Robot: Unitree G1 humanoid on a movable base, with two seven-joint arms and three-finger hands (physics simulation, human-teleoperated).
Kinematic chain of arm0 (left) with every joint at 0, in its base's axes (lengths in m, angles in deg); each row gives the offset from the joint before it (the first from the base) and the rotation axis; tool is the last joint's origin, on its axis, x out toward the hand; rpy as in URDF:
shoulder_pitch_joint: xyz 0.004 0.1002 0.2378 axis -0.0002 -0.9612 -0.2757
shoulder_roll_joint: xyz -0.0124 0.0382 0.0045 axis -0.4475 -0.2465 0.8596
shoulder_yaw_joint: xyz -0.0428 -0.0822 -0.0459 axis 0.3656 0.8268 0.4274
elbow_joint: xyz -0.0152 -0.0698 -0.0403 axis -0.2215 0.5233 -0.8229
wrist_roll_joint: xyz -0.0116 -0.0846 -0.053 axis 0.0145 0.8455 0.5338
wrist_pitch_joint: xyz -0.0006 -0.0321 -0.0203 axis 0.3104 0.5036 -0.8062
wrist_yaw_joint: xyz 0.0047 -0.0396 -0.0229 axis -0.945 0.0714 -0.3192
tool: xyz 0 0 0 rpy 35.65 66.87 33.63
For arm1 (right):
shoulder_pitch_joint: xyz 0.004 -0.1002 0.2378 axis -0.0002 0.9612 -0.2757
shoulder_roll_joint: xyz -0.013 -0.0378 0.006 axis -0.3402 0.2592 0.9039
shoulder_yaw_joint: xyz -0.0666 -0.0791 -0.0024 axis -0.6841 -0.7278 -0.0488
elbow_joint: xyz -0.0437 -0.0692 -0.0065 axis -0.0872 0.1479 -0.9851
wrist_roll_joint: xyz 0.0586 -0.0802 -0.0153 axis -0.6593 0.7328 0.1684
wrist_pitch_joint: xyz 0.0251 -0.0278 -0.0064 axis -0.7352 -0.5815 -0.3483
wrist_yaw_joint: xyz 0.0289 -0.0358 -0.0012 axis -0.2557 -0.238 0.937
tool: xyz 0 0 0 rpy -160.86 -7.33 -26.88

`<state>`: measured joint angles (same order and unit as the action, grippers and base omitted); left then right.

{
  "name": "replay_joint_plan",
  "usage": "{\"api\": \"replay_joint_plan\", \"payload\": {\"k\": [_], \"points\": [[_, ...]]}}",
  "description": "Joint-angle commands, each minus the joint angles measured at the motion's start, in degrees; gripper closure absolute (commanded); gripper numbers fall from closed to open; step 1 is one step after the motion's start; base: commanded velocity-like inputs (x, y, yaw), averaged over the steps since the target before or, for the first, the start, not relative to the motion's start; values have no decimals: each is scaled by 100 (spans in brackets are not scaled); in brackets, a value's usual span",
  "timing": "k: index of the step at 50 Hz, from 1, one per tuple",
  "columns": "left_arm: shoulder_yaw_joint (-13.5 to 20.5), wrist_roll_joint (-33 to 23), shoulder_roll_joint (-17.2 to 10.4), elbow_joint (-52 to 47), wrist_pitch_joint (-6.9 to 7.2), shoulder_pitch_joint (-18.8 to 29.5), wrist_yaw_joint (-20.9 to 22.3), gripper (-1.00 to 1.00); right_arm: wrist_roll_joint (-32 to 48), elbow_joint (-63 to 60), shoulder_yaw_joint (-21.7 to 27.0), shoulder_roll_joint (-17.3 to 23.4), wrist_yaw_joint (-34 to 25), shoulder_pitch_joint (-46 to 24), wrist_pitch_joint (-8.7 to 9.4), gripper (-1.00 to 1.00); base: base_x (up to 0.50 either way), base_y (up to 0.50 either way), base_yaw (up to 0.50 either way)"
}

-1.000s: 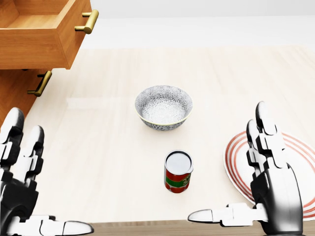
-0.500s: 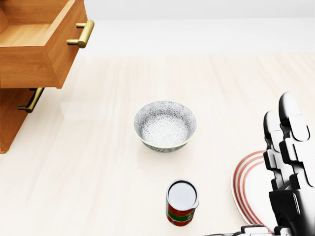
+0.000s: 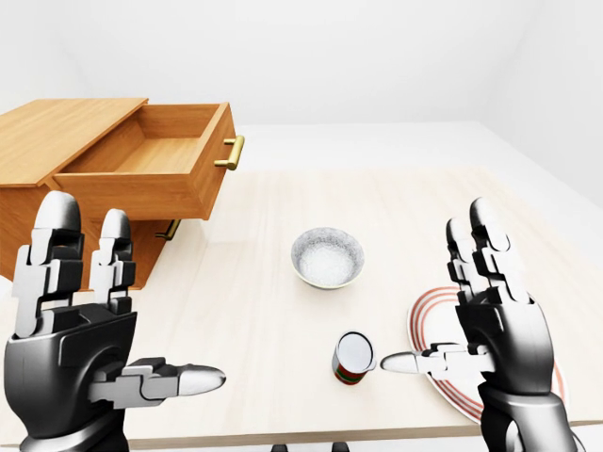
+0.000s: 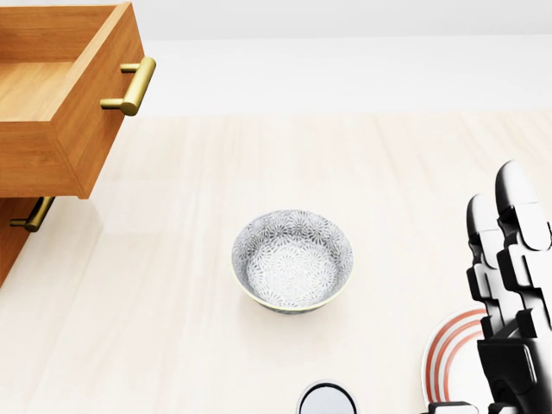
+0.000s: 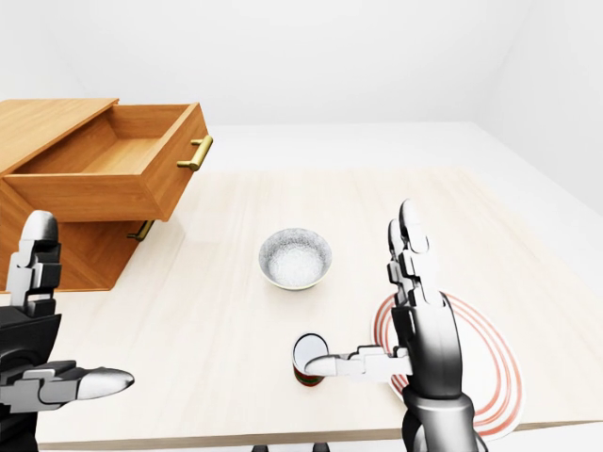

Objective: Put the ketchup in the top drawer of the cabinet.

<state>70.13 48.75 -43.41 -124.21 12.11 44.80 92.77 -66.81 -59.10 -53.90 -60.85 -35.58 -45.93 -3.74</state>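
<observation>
The ketchup (image 3: pixel 353 358), a small red-and-green container with a white top, stands upright on the light wood table (image 3: pixel 254 311); in the head view only its top (image 4: pixel 327 399) shows at the bottom edge. My right hand (image 3: pixel 438 292) is open just right of it, thumb pointing at it, not touching. At the lower left of the left-eye view my left hand (image 3: pixel 141 301) is raised, open and empty. The cabinet (image 3: pixel 38 132) stands at the left, its top drawer (image 3: pixel 151 155) pulled out and empty.
A patterned grey bowl (image 4: pixel 291 260) sits mid-table between the ketchup and the drawer. Under my right hand lies a white plate with red rings (image 3: pixel 421 325). The lower drawer's brass handle (image 4: pixel 33 216) shows beneath the open one.
The whole head view has shifted: bowl, ketchup and cabinet slide down the picture, so the camera moved. My left hand has dropped out of that view; the right hand stays open.
</observation>
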Motion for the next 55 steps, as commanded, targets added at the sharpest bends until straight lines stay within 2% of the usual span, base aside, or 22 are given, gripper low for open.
{"api": "replay_joint_plan", "payload": {"k": [1,8,10,12,55], "points": [[45,28,-5,-18,0,16,-16,-100,-11,21,60,-38,29,-42,0,-100,50,0,0],[78,62,-13,-14,0,27,-22,-100,9,73,111,-74,185,-157,0,-100,12,0,0],[86,69,-14,-39,0,25,-25,-100,348,113,8,14,198,-135,0,-100,0,0,0],[95,78,-12,-46,0,25,-23,-100,304,80,-19,-16,198,-115,0,-100,0,9,0],[195,143,13,-89,0,45,10,-100,338,216,-99,41,225,-109,0,-100,4,50,0]]}}
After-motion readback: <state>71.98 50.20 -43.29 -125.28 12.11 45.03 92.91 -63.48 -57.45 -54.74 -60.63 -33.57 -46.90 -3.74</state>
